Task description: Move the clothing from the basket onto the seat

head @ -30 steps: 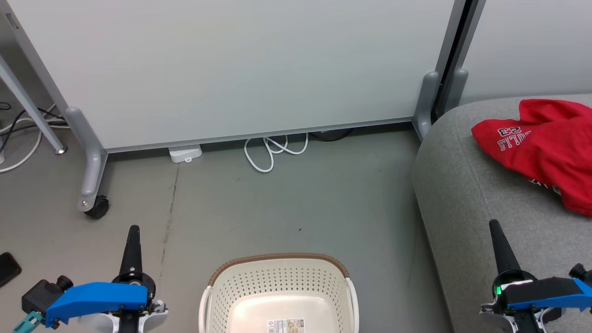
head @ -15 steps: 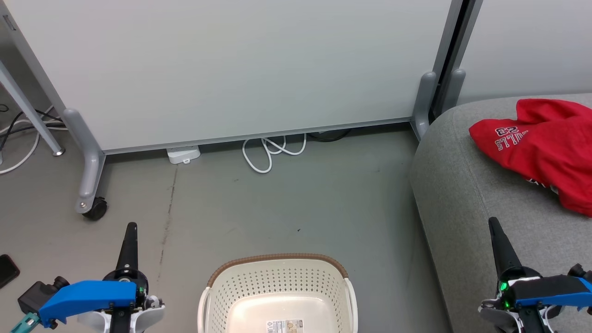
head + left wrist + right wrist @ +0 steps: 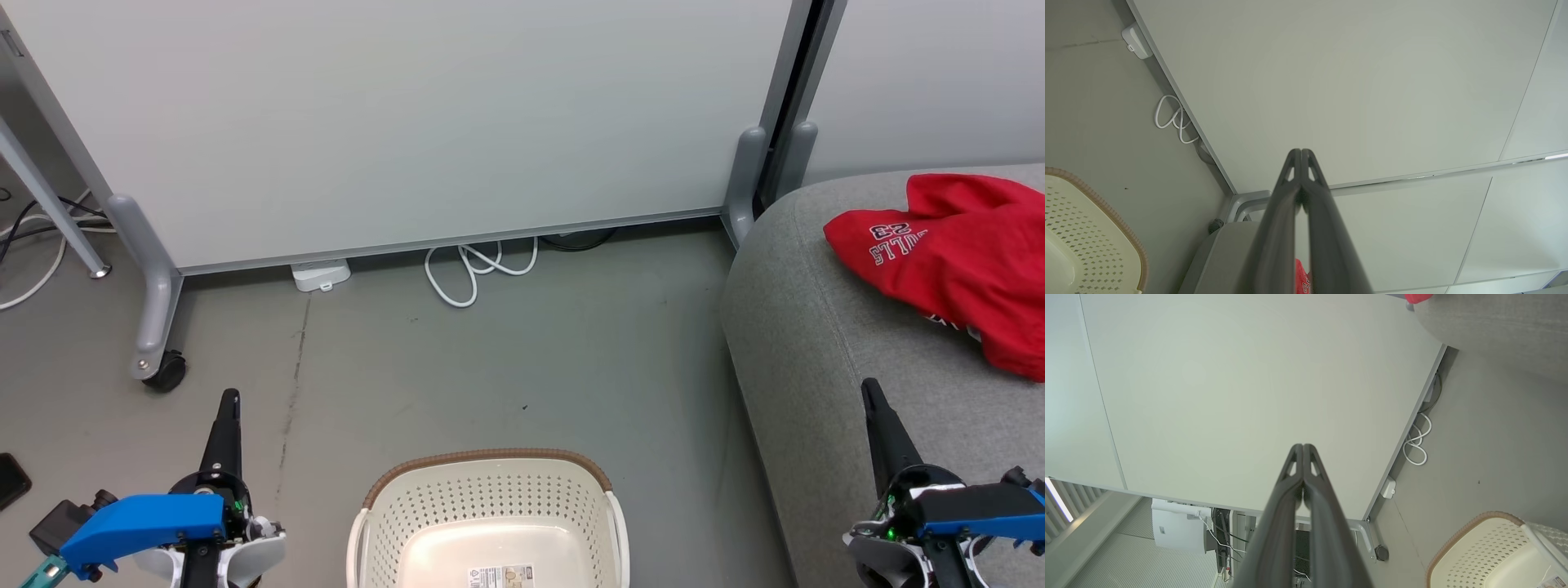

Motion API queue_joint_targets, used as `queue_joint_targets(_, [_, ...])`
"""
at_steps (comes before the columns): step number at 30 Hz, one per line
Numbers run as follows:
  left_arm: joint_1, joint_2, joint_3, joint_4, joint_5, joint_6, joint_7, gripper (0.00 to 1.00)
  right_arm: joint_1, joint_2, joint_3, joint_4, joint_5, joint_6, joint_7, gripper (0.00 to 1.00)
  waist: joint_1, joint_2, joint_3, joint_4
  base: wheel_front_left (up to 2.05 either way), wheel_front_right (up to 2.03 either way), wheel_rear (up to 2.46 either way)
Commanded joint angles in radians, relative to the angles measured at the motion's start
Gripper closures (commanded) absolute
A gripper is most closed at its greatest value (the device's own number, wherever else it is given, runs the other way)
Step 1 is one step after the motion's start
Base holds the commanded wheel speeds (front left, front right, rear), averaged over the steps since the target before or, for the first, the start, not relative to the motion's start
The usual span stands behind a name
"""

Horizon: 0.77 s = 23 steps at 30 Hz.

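Basket (image 3: 490,454) empty, clothing (image 3: 955,261) on seat (image 3: 816,351); soft, light, I'd pinch a fold; left tool (image 3: 229,398), right tool (image 3: 869,385) closed, empty

Straight ahead of my left gripper (image 3: 230,400) I see a pale partition panel (image 3: 424,122) on grey legs, with its black caster (image 3: 167,373) just ahead and slightly to the left. A thin crack (image 3: 295,359) runs along the grey floor (image 3: 531,351) just right of that gripper. Further ahead, at the panel's foot, lie a small white box (image 3: 320,273) and a looped white cable (image 3: 473,269), both well left of my right gripper (image 3: 870,390). A flat dark object (image 3: 12,480) lies left of the left gripper; I cannot tell what it is.
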State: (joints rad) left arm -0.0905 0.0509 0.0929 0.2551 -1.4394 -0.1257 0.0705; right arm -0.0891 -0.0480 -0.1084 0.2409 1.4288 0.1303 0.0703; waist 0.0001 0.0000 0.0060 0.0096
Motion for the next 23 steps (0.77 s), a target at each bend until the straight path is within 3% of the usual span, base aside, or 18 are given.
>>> queue_joint_targets(1, [-0.019,0.0,0.007,-0.008,-0.018,-0.007,0.009,1.0,-0.017,-0.004,-0.003,-0.001,0.022,0.001,0.008,1.0,0.0,0.0,0.0,0.0,0.0,0.0,0.0])
queue_joint_targets(23, [-0.024,-0.001,0.024,-0.012,-0.176,-0.009,0.047,1.0,-0.026,-0.004,-0.007,0.005,0.187,0.001,0.047,1.0,-0.0001,0.0,-0.003,-0.009,0.0,0.0,0.0])
